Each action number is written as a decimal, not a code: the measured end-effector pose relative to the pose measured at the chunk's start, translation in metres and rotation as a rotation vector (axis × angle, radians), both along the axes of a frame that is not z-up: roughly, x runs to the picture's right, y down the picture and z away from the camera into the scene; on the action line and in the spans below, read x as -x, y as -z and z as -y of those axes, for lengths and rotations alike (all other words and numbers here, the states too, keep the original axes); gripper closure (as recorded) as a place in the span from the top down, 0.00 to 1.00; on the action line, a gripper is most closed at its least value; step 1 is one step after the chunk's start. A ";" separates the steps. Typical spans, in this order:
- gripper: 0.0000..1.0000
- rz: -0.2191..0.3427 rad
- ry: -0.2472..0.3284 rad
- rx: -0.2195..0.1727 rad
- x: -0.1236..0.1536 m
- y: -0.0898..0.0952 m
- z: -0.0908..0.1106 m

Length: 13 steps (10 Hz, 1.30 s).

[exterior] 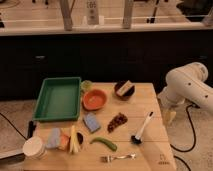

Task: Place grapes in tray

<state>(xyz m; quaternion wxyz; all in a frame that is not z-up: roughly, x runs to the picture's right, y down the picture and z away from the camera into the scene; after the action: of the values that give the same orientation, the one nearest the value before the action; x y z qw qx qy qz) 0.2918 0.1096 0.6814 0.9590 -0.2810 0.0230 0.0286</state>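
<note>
The grapes (pixel 118 122), a small dark reddish-purple bunch, lie on the wooden table (pixel 150 145) just right of the blue sponge (pixel 91 122). The green tray (pixel 58 98) with a raised rim stands at the table's back left and holds nothing that I can see. My white arm (pixel 187 87) reaches in from the right. The gripper (pixel 169 114) hangs beside the table's right edge, well to the right of the grapes and far from the tray.
An orange bowl (pixel 95 99) stands between tray and grapes. A dark bowl (pixel 124 89) is behind the grapes. A dish brush (pixel 141 131), a green pepper (pixel 104 143), a fork (pixel 118 158), a banana (pixel 73 139) and a white cup (pixel 34 148) lie along the front.
</note>
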 end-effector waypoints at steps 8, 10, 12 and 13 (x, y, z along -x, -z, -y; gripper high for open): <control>0.80 0.020 0.146 -0.001 0.043 -0.010 -0.011; 0.80 0.033 0.182 -0.002 0.066 -0.017 -0.013; 0.80 0.043 0.215 -0.004 0.082 -0.021 -0.015; 0.80 0.047 0.227 -0.005 0.085 -0.023 -0.016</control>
<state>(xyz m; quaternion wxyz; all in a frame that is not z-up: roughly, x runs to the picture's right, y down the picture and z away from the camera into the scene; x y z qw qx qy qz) 0.2070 0.1251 0.7046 0.9570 -0.2750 0.0321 -0.0867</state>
